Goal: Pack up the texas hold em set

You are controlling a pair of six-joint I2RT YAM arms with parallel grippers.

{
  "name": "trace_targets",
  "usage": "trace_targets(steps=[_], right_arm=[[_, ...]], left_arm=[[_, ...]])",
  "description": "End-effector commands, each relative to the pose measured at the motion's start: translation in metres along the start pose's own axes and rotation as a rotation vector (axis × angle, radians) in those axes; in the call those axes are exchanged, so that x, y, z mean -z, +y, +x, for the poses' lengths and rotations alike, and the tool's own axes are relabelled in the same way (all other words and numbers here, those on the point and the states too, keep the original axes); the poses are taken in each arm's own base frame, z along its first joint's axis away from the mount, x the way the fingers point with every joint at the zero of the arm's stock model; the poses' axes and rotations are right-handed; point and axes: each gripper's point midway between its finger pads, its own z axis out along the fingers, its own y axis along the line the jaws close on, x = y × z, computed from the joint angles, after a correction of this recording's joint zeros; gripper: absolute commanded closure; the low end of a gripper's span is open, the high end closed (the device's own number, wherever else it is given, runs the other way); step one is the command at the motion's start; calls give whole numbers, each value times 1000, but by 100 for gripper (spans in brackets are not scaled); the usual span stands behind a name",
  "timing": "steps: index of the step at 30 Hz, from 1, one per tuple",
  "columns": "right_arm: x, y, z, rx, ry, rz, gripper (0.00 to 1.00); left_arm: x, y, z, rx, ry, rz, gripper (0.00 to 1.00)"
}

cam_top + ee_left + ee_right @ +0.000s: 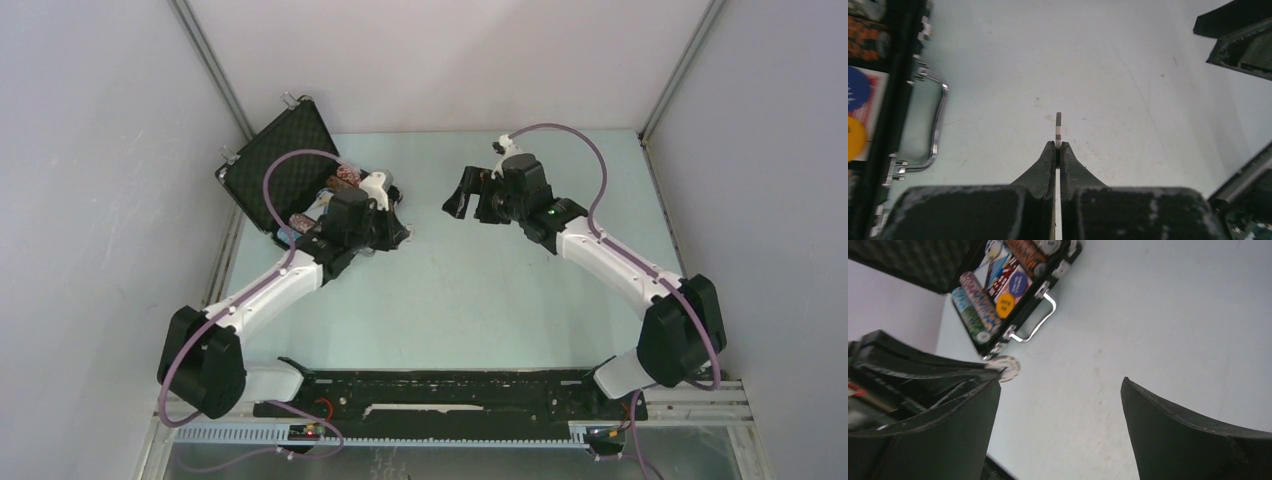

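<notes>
**Thinly pinched chip may slip short of the case**

My left end effector (1058,150) is clamped on one thin grey-and-white poker chip (1058,125). It holds the chip edge-on at the very fingertips, over the pale desk (1128,75) just beside the silver handle (933,125). The small black silver-edged case (275,165) lies open at the desk's far left corner.

With so little bite, the chip could twist out and roll, or catch the case's front wall. My right end effector (1060,382) stands wide apart, empty, and near enough to bump my left.

Count:
- one case
- one handle
- one held chip
- four rows of multicoloured chips (973,302)
- one card deck (1010,290) that I am sure of
</notes>
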Motion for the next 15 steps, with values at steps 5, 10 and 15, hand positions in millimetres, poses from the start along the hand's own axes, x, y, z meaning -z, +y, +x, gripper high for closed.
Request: trace_targets(steps=[5,10,15], right_arm=[[-36,-24,-41,347,-226,28,0],[-63,-44,-22,403,-203,11,0],[-51,-52,-35,332,-241,10,0]], left_arm=[[8,45,-52,-89,-89,-214,100],[-10,83,-52,-70,-39,-316,100],[-18,98,-63,-92,-19,-360,100]])
